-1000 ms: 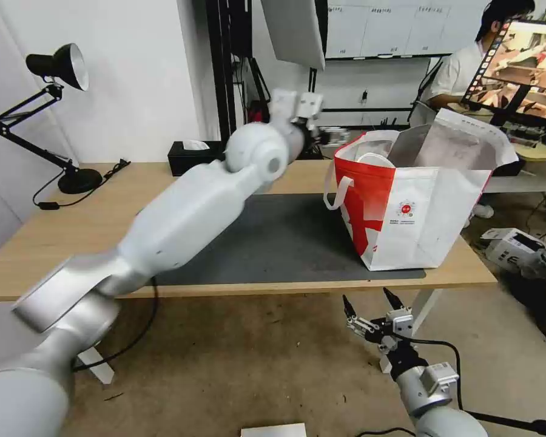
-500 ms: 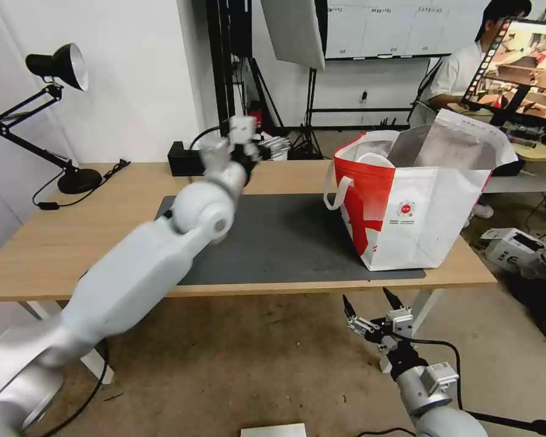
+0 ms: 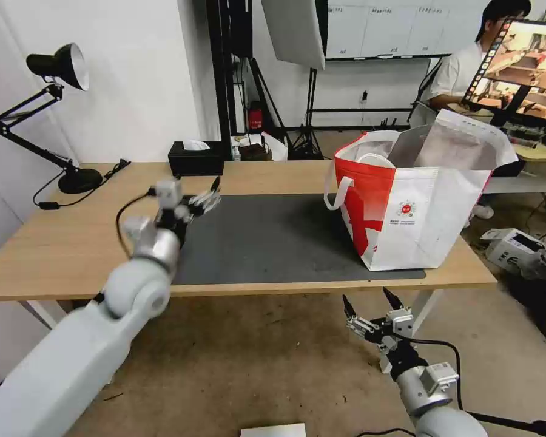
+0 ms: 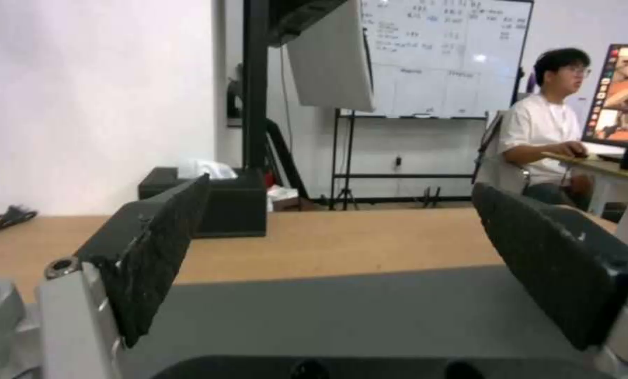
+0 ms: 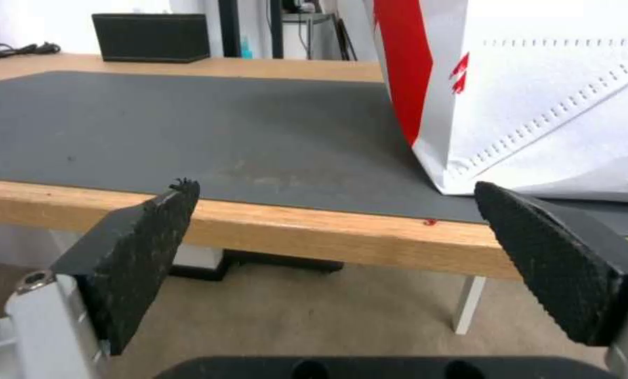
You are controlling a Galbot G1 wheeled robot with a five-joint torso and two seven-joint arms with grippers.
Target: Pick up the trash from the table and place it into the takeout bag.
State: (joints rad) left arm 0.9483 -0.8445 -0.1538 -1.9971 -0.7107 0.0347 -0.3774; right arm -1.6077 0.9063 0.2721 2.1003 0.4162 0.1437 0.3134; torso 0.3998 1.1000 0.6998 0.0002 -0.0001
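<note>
While it waits below the table (image 3: 54, 267) edge, the right gripper (image 3: 368, 303) holds its ribbed black pads spread, empty. Farther in, the left gripper (image 3: 207, 197), jaws also apart, hangs over the matte grey mat (image 3: 273, 243). Any trash probably sits inside the stiff, foil-lined bag (image 3: 418, 206) beyond.

A black desk lamp (image 3: 60, 67) stands at the wooden top's far left corner, its cord (image 3: 79, 193) trailing beside the base. A black tissue box (image 3: 195, 158) sits at the back edge — white tissue poking out. Behind — a whiteboard (image 3: 400, 27), a tripod stand (image 3: 309, 109), a monitor (image 3: 525, 60).
</note>
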